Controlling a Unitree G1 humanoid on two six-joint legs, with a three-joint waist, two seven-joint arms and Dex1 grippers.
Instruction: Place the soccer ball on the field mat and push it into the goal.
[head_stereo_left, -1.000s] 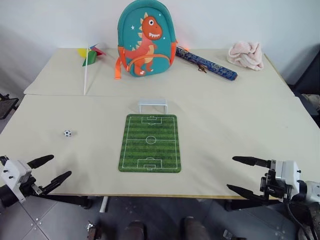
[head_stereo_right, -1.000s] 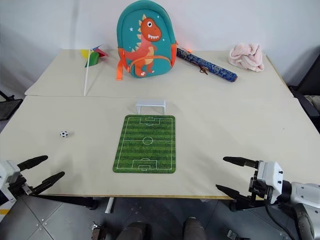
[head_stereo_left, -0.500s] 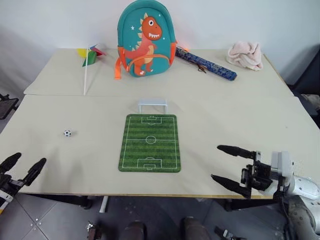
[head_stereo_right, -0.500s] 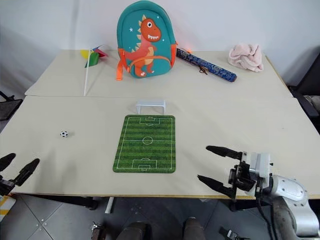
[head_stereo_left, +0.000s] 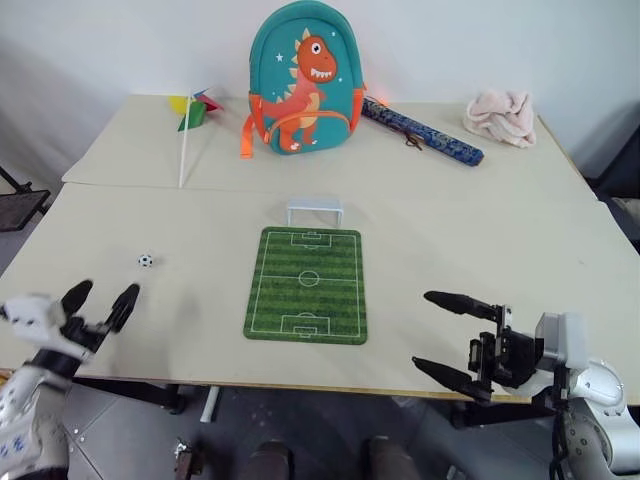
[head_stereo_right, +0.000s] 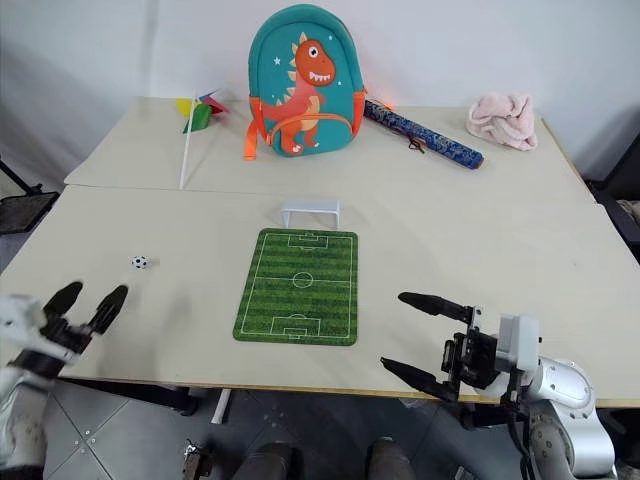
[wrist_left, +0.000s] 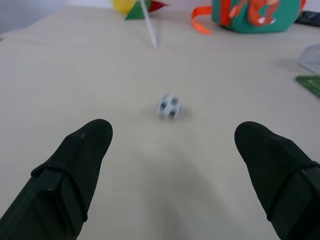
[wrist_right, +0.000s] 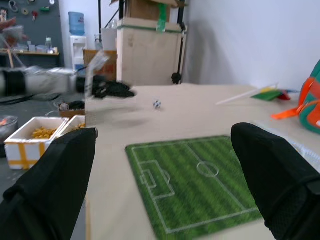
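Soccer ball (head_stereo_left: 145, 260) sits loose on table (head_stereo_left: 450, 230), left of field mat (head_stereo_left: 307, 285) & just ahead of wide-open left end effector (head_stereo_left: 100, 300); right end effector (head_stereo_left: 445, 335) also open, empty; ball prob. light, hard, rolls easily, so pinch across its middle.

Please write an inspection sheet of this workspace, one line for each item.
Surface: beige table, two boards joined by a seam.
Job's things: soccer ball lies on bare table, left of the field mat, not on it; goal stands at the mat's far end.
Clutter: dinosaur backpack, pinwheel, blue patterned roll, pink cloth, all along the far side.
Grippers: left gripper open, empty, near the ball, apart from it; right gripper open, empty, at the near edge.
Cables: nothing seen on the table.
Surroundings: white wall behind; cardboard boxes off to one side.
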